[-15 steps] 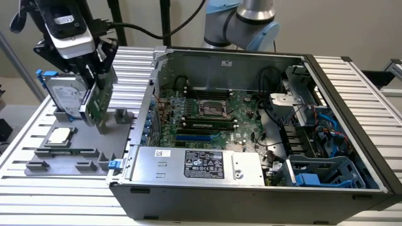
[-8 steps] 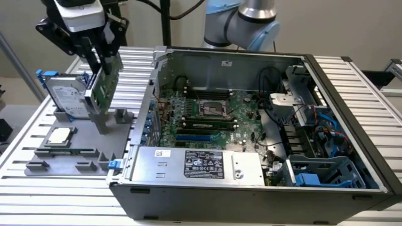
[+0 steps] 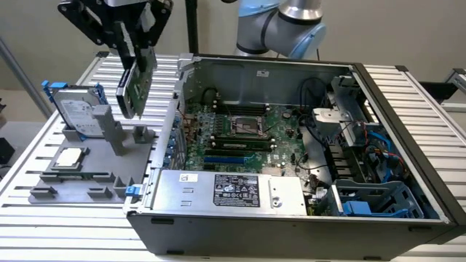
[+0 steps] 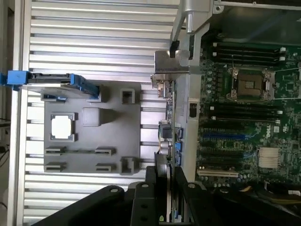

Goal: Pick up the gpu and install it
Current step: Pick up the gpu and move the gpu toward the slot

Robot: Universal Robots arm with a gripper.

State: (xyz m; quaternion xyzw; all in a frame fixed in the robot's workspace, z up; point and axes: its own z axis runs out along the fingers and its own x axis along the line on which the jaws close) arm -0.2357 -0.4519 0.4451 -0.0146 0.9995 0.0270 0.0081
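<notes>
1. The gripper (image 3: 137,52) is up high at the exterior view's left, clamped tight on the graphics card (image 3: 137,87), gripping it by its top edge.
2. The card hangs on edge, nearly upright with a slight tilt, its green face catching the light.
3. It's in the air over the grey holder tray (image 3: 87,164), on the side of the tray nearest the computer case (image 3: 291,229), just outside the case wall.
4. From the wrist, the gripper (image 4: 165,188) pinches the card (image 4: 165,141) edge-on, and the silver metal bracket (image 4: 170,70) sticks out at its far end.
5. On that same wrist view the card lines up along the gap between the tray (image 4: 94,141) and the case.
6. Inside the open case, the big green motherboard (image 3: 240,131) lies flat. The card is well apart from it, not in any slot.
7. On the tray, the hard drive (image 3: 78,112) stands upright in its blue frame, and a square chip (image 3: 67,157) sits in its pocket.
8. It all rests on the slatted metal table (image 3: 43,229).
</notes>
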